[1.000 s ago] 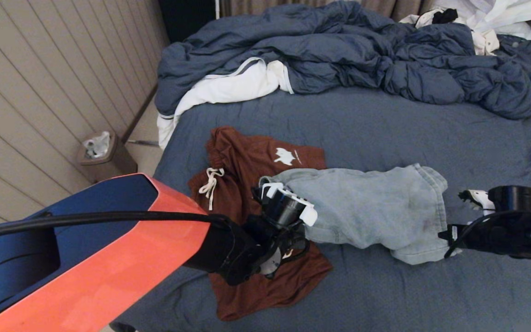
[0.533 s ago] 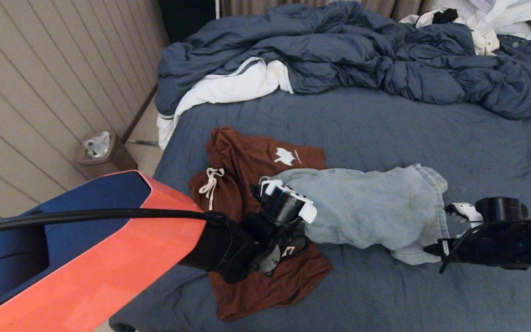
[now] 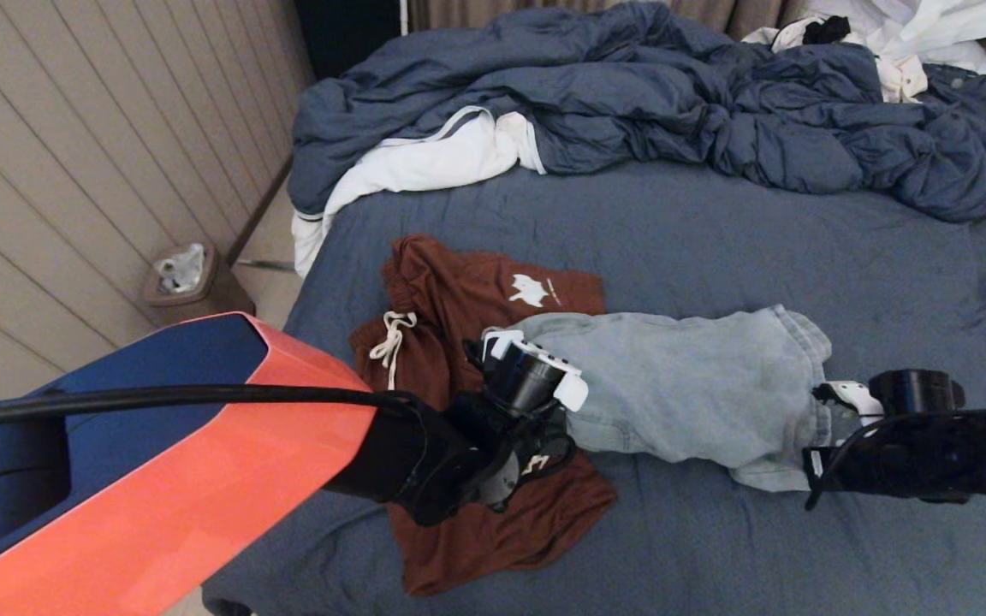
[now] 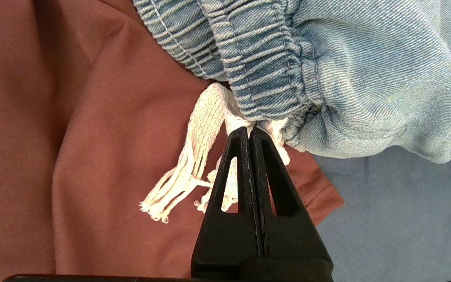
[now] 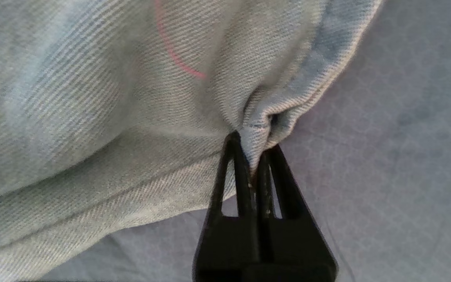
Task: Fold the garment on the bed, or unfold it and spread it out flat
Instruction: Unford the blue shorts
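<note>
We found the pale denim shorts (image 3: 690, 398) lying flat across the near half of the bed (image 3: 715, 239), their waistband end overlapping a rust-brown garment (image 3: 459, 308) that was spread beneath them on the blue sheet. Our left gripper (image 4: 249, 131) sat at that waistband end, its jaws pressed tight together with the tips at the white drawstring (image 4: 194, 156) and the gathered elastic edge – we could not tell how much of the cord or cloth was actually caught between them. Our right gripper (image 5: 253, 156) was at the opposite end of the shorts, at the leg hem, its jaws clamped on a small pinched fold of denim that rose up between the fingertips. The shorts stretched between the two grippers. Behind them the blue duvet (image 3: 630, 94) lay bunched in a heap across the far side of the bed, white lining showing at its left – and a small bin (image 3: 185, 287) stood on the floor by the panelled wall.
</note>
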